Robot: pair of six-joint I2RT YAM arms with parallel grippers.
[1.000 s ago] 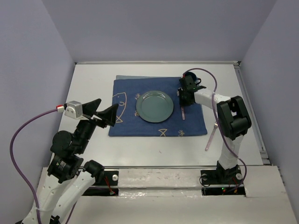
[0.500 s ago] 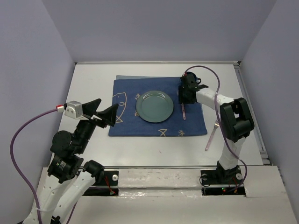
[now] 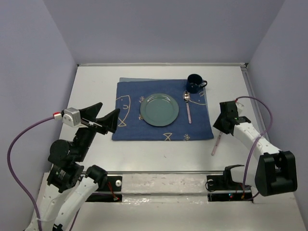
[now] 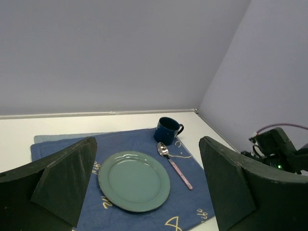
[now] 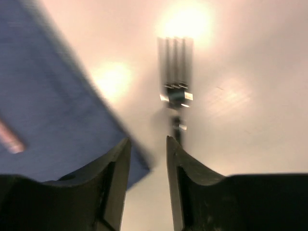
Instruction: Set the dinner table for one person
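The right gripper (image 5: 148, 144) is hovering, jaws slightly apart and empty, above the fork (image 5: 176, 72) lying on the white dinner table (image 3: 96, 86) at four o'clock of the blue cloth (image 3: 134, 130). The left gripper (image 3: 109, 109) is hanging wide open at eight o'clock.

Setting: robotics lab test cell. Evidence: plain white worktop (image 3: 96, 91) boxed in on three sides by bare lavender-grey panel walls (image 3: 159, 29); left arm (image 3: 72, 159) and right arm (image 3: 250, 137) bolted along its near edge; purple cables (image 3: 8, 159) looping free.
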